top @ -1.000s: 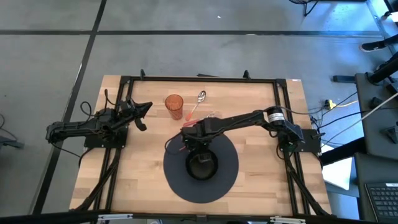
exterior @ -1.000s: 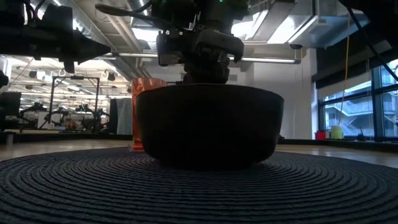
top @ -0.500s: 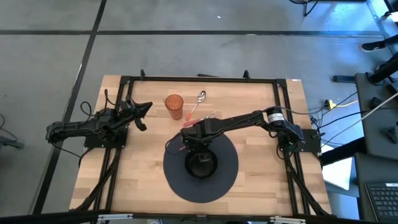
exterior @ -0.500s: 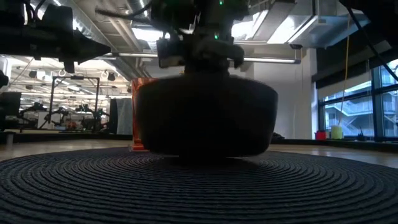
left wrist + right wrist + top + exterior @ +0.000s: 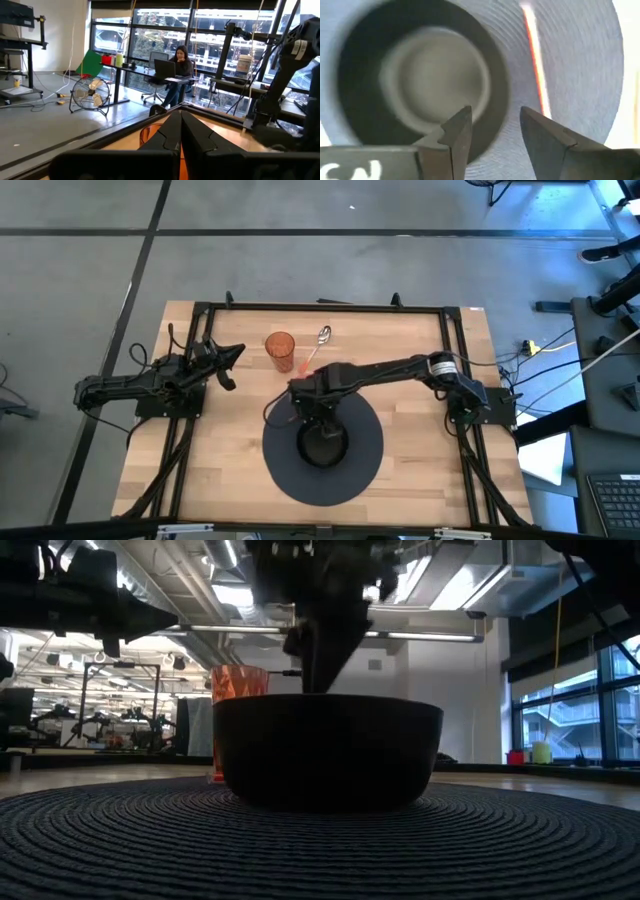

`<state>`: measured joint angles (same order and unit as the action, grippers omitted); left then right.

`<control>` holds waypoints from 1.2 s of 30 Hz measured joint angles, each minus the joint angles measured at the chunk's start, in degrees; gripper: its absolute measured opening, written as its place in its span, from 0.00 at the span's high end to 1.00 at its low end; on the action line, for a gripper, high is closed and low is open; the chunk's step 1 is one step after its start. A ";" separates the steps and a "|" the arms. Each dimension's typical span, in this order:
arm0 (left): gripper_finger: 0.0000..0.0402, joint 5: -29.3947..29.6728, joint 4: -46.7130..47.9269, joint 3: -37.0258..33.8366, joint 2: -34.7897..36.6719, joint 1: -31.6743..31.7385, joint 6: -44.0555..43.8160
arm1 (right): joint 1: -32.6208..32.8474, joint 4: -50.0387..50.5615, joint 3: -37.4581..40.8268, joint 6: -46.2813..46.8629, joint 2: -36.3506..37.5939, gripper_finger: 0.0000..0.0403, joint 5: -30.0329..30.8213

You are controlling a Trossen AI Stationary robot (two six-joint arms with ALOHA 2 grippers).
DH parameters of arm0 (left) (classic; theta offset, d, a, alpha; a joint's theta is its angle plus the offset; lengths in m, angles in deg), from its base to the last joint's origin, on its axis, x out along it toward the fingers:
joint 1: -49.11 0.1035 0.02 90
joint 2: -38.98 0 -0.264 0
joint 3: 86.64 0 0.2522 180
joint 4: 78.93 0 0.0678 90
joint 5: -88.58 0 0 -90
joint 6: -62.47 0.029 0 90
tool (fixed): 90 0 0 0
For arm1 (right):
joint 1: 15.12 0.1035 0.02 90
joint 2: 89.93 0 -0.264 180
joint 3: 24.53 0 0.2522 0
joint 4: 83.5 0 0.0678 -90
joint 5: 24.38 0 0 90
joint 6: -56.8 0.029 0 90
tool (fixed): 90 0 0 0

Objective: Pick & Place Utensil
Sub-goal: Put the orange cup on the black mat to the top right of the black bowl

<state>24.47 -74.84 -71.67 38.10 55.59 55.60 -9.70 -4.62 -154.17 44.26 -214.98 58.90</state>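
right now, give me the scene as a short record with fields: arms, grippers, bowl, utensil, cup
right arm: reaching over the mat's far edge, right gripper open and empty, beside the bowl's rim
left arm: waiting at the table's left side, left gripper shut
bowl: dark, empty, on the round dark mat
utensil: spoon lying on the bare table, beyond the mat
cup: orange, upright, left of the spoon
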 joint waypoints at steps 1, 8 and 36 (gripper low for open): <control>1.00 0.00 0.00 0.00 0.00 0.00 0.00 | -0.21 -0.30 -0.23 -0.84 0.93 0.59 -1.66; 1.00 -0.44 1.38 0.00 0.00 0.00 0.13 | -2.81 -6.73 3.34 -4.54 15.56 0.68 2.03; 1.00 0.55 2.67 0.00 0.00 0.00 0.11 | -12.13 -59.34 76.30 11.85 98.15 0.99 -17.04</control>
<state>25.02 -72.17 -71.67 38.09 55.59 55.71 -21.82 -63.96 -77.88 56.11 -116.83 41.86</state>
